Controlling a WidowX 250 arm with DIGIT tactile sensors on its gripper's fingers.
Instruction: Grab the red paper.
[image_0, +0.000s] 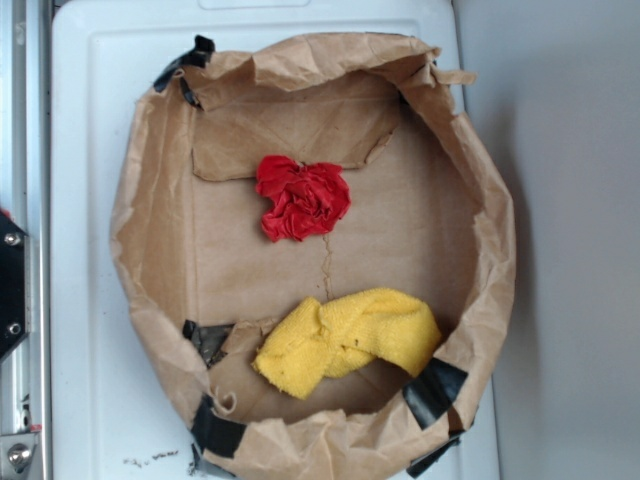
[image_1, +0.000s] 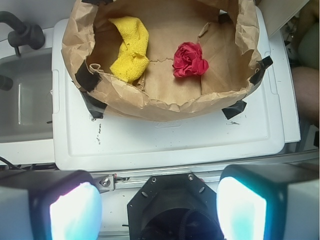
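**Colours in the bag**

The red paper (image_0: 302, 198) is a bright, even red. The yellow cloth (image_0: 347, 338) is a plain warm yellow. The paper bag (image_0: 150, 250) is tan brown, patched with black tape (image_0: 436, 390). Beneath it, the lid (image_1: 165, 145) looks white, perhaps faintly bluish.

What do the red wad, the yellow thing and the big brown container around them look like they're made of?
The red paper looks like thin crumpled paper, matte, with sharp creases and rose-like folds. The yellow cloth appears to be terry fabric: a fuzzy looped nap and soft rounded folds. The brown paper bag looks like kraft paper, matte and wrinkled, with torn rolled-down edges patched with black tape.
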